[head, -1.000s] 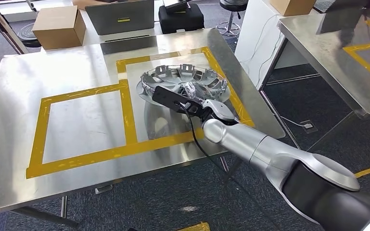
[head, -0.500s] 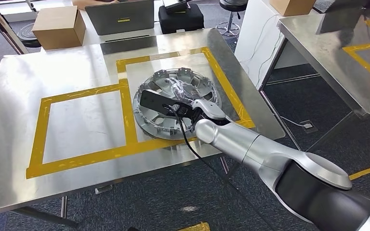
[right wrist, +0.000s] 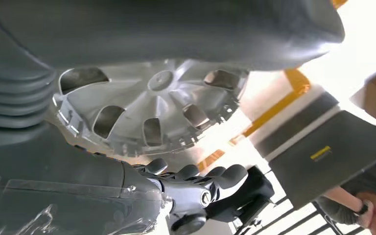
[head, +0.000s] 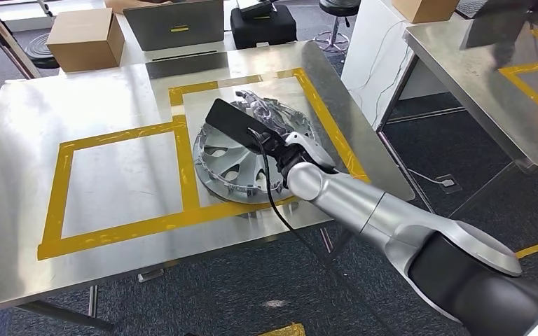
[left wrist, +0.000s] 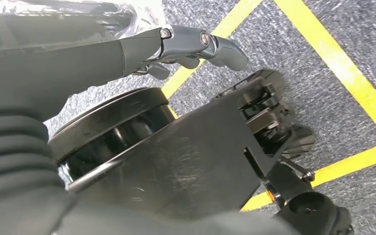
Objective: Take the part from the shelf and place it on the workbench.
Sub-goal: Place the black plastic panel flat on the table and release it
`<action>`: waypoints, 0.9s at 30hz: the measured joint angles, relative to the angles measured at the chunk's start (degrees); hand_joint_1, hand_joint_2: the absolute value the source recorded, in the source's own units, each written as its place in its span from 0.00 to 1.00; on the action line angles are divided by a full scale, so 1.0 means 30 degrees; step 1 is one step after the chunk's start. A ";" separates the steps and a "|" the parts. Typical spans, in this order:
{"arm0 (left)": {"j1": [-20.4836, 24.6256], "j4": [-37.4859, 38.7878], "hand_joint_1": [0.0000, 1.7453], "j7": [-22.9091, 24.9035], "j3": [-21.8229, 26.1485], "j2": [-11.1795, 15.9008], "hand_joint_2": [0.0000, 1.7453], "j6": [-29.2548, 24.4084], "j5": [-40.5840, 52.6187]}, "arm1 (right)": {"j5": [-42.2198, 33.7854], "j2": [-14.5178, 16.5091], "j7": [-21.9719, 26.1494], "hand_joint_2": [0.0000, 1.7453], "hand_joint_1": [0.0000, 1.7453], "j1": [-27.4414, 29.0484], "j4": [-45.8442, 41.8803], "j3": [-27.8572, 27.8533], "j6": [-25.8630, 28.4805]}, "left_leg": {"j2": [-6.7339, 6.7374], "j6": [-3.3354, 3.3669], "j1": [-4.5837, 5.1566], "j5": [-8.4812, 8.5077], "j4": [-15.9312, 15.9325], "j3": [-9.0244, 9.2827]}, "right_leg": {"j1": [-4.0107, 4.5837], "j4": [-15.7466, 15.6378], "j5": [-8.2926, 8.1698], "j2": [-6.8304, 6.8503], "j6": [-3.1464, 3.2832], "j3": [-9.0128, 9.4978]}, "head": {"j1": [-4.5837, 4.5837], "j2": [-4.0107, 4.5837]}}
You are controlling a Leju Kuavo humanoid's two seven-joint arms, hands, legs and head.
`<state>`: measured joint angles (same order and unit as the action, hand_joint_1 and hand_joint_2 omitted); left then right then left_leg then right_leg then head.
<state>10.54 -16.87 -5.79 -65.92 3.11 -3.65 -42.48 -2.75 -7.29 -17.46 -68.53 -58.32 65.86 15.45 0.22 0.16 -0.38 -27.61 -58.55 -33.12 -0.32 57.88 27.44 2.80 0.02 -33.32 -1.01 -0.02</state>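
On the workbench point(head: 112, 105) lies the hubcap point(head: 228, 164); right wrist view shows the right hand point(right wrist: 196, 188), fingers point(right wrist: 225, 175) released.

The silver right arm reaches in from the lower right across the steel tabletop point(head: 112, 231), its right hand point(head: 280, 143) held above it, fingers point(right wrist: 225, 176) extended open with nothing plainly gripped. The left hand point(left wrist: 196, 46) hangs low, fingers loosely bent.
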 joint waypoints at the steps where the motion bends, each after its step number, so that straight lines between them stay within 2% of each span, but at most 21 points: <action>1: -0.0082 0.0002 0.00 -0.0069 0.0056 0.0014 0.00 -0.0015 -0.0071 | -0.0611 -0.0166 0.0136 0.00 0.00 -0.0004 -0.0619 -0.0247 0.0225 | 0.0000 0.0000 0.0000 0.0000 0.0000 -0.0001 | 0.0000 0.0000 0.0000 -0.0001 0.0000 -0.0001 | 0.0000 0.0000; 6: -0.0619 0.0033 0.00 -0.0646 0.0377 0.0084 0.00 -0.0394 -0.0613 | -0.2236 -0.1485 0.0831 0.00 0.00 -0.0498 -0.6157 -0.1921 0.2363 | 0.0005 -0.0001 0.0006 -0.0002 -0.0002 -0.0002 | -0.0004 -0.0005 0.0001 -0.0004 0.0001 -0.0018 | 0.0006 0.0000; 9: -0.0980 0.0049 0.00 -0.0989 0.0530 0.0142 0.00 -0.0592 -0.0874 | -0.1412 -0.2302 0.0752 0.00 0.00 -0.0799 -0.9931 -0.3013 0.3487 | 0.0006 -0.0015 0.0004 -0.0015 -0.0002 0.0001 | -0.0002 -0.0012 0.0012 -0.0002 0.0009 -0.0018 | -0.0002 0.0000; 15: -0.1201 0.0058 0.00 -0.1319 0.0599 0.0171 0.00 -0.0728 -0.1004 | 0.0303 -0.3869 0.0213 0.00 0.00 0.0256 -1.6335 -0.4368 0.3936 | 0.0015 -0.0034 0.0000 -0.0039 0.0000 0.0023 | 0.0001 -0.0022 0.0018 -0.0026 0.0014 -0.0007 | -0.0002 0.0000; 21: -0.1064 0.0058 0.00 -0.1556 0.0615 0.0178 0.00 -0.0932 -0.1071 | -0.0717 -0.5195 0.0816 0.00 0.00 0.1739 -1.9631 -0.5279 0.3965 | 0.0025 -0.0034 0.0000 -0.0038 0.0000 0.0042 | 0.0000 -0.0021 0.0013 -0.0049 0.0017 0.0006 | -0.0004 0.0000; 27: -0.0913 0.0058 0.00 -0.2056 0.0900 0.0140 0.00 -0.1506 -0.1832 | -0.5127 -0.6473 0.2880 0.00 0.00 0.4759 -2.0964 -0.6409 0.3366 | 0.0026 -0.0039 -0.0006 -0.0044 0.0001 0.0050 | 0.0006 -0.0020 0.0015 -0.0047 0.0016 0.0027 | -0.0002 0.0000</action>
<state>7.80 -16.70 -11.96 -63.22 3.54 -8.17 -47.97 -18.13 -26.71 -8.82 -54.25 -121.21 46.63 25.55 0.30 0.04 -0.40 -27.74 -58.55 -32.97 -0.30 57.82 27.49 2.66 0.07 -33.24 -1.02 -0.02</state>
